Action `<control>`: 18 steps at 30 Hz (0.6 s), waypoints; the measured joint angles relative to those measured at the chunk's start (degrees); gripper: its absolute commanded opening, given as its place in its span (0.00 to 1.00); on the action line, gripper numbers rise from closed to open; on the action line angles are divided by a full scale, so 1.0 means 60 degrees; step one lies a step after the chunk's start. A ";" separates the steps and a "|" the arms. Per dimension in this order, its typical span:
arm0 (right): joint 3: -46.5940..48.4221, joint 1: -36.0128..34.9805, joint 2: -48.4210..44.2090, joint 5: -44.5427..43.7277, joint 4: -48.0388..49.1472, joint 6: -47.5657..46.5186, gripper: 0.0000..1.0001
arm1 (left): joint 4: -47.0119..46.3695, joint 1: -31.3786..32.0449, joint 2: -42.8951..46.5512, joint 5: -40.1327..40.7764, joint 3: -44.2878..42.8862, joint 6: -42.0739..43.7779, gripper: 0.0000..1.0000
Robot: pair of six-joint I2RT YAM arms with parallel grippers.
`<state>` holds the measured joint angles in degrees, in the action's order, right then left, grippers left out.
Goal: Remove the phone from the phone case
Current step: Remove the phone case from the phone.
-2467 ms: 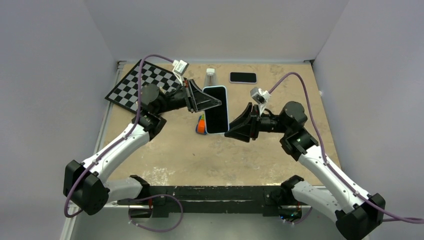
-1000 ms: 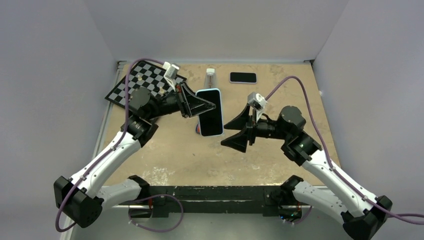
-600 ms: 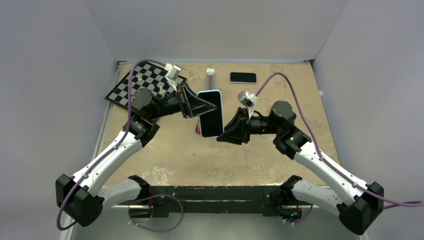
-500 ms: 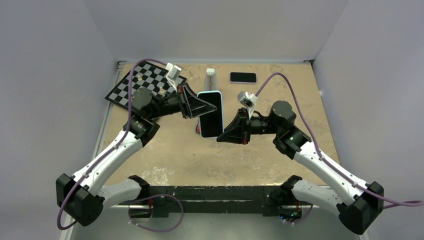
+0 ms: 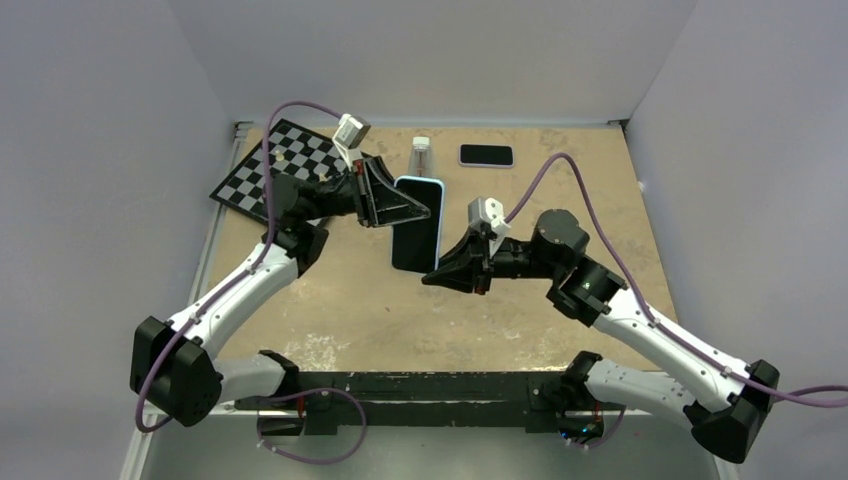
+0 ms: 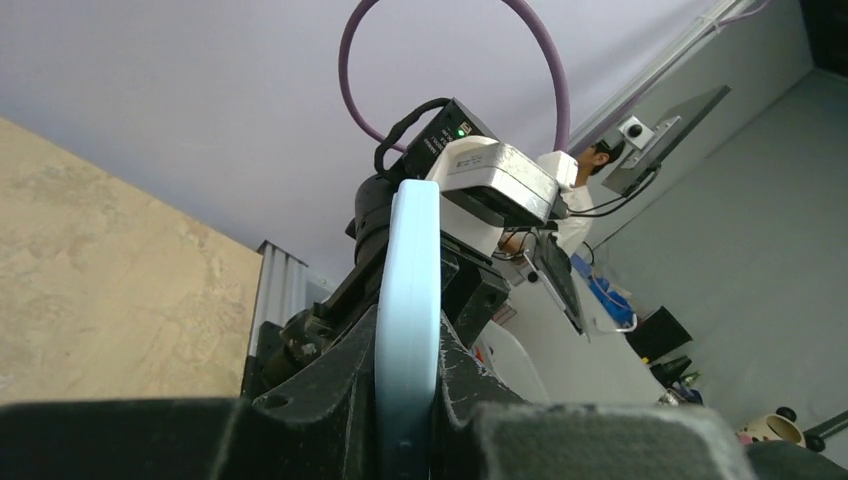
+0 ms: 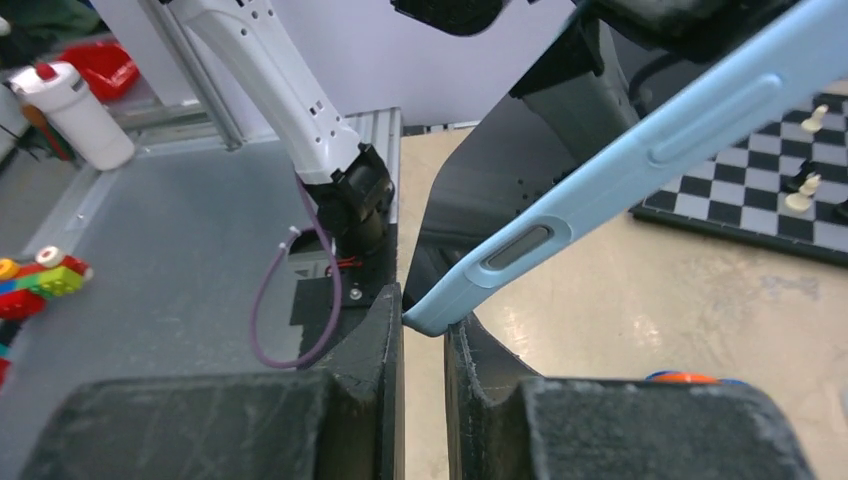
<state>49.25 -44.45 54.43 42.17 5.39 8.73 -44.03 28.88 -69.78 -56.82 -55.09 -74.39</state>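
Observation:
The phone sits in its light-blue case point(image 5: 414, 235), screen up, held in the air over the middle of the table. My left gripper point(image 5: 420, 208) is shut on the case's upper left part. In the left wrist view the case point(image 6: 408, 290) stands edge-on between both fingers point(image 6: 330, 390). My right gripper point(image 5: 433, 279) is at the case's lower right corner. In the right wrist view that corner point(image 7: 432, 318) is wedged between the tips of the nearly closed fingers point(image 7: 372, 340), and the case's side point(image 7: 620, 160) with its buttons runs up to the right.
A chessboard point(image 5: 270, 170) with small pieces lies at the back left and also shows in the right wrist view point(image 7: 760, 200). A clear bottle point(image 5: 420, 155) and a second black phone point(image 5: 486, 155) lie at the back. An orange toy point(image 7: 680, 378) sits below the held phone.
My right gripper has moved left from beside the phone to its lower right corner and narrowed onto it. My left arm has shifted the phone slightly back and left.

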 measured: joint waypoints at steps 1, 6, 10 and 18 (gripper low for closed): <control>0.0200 -0.0164 0.0062 -0.0200 -0.0222 -0.0302 0.00 | -0.0426 -0.0033 -0.0095 -0.0091 0.0000 -0.0350 0.00; 0.0987 -0.0641 0.0452 -0.0692 -0.0962 -0.1344 0.00 | -0.1694 -0.0171 -0.0237 -0.0219 0.0004 -0.1260 0.00; 0.1235 -0.0831 0.0506 -0.1060 -0.1359 -0.1898 0.00 | -0.1985 -0.0189 -0.0277 -0.0215 0.0004 -0.1421 0.00; 0.1308 -0.1147 0.0488 -0.2116 -0.1803 -0.2721 0.00 | -0.2004 -0.0189 -0.0546 -0.0106 0.0004 -0.1676 0.00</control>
<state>57.10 -51.33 57.36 29.47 -5.43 -7.60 -56.05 27.75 -73.06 -57.45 -55.07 -84.44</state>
